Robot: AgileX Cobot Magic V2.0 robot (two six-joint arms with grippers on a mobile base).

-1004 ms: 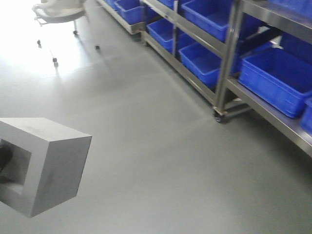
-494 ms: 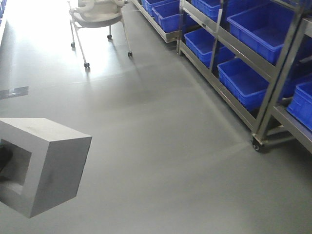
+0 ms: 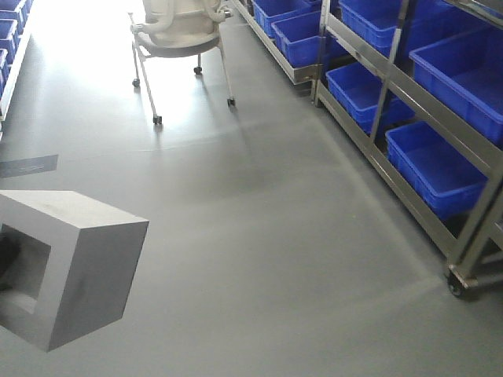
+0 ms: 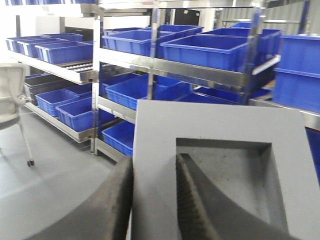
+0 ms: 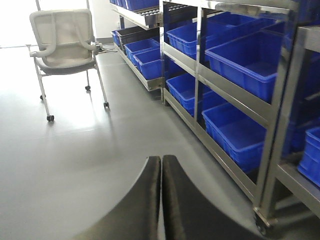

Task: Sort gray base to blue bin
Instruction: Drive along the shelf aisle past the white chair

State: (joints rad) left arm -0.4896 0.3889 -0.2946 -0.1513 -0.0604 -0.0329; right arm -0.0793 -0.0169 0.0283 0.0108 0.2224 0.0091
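— What's around you?
— A rack [image 4: 150, 62] of blue bins [image 4: 210, 47] stands beyond my left claw [image 4: 154, 162]. Its top shelves are cut off. A chair [image 5: 62, 30] sits up and left of my right claw [image 5: 161, 162].
— And the base?
— The base [image 3: 86, 267] is in my left claw, clamped by one wall, with one finger inside the recess and one outside. Its lower part runs out of frame. My right claw is pressed closed, holding nothing.
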